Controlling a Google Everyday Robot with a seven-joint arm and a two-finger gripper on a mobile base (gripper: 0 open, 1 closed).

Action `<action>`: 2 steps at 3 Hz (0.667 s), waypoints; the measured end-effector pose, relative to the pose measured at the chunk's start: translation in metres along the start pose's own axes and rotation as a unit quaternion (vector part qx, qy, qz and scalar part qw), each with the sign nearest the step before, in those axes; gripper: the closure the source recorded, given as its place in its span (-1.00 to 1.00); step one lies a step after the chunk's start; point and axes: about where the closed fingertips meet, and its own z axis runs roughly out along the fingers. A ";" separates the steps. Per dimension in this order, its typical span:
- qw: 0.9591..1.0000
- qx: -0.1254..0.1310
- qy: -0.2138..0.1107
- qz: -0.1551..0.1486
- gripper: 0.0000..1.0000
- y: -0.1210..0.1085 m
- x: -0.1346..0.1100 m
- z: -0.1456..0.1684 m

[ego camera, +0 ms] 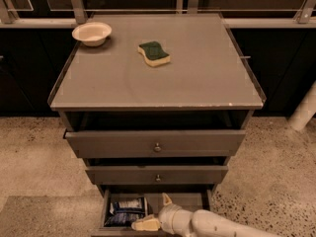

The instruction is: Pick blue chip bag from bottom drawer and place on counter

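1. One end effector (150, 211), low in the bottom drawer (190, 200), coming in from the lower right on a white arm (219, 225). Its two fingers are spread apart with nothing between them: one finger (166, 198) points up toward the back, the other lies along the drawer's front edge.
2. The blue chip bag (127, 212) sits flat in the left half of that drawer, up against the left wall. The lower finger's tip is right at the bag's bottom-right corner; can't tell if it actually touches.
3. The right half of the drawer floor is bare apart from the wrist sitting over it.
4. The middle drawer (157, 175) and top drawer (157, 143) both stick out a bit above, each wider than the one below, so they overhang the back of the bottom one.
5. Up on the table (197, 83): a cream bowl (92, 32) in the back-left corner, a green-and-yellow sponge (154, 53) near the back middle, well apart from each other. The front and right of the surface are bare, with a thin raised rim along the sides.
6. Speckled floor (34, 152) is open on both sides of the cabinet.
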 end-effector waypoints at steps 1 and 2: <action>1.000 0.020 -0.003 0.005 -1.00 -0.026 0.024 0.041; 1.000 0.020 -0.003 0.006 -1.00 -0.026 0.025 0.040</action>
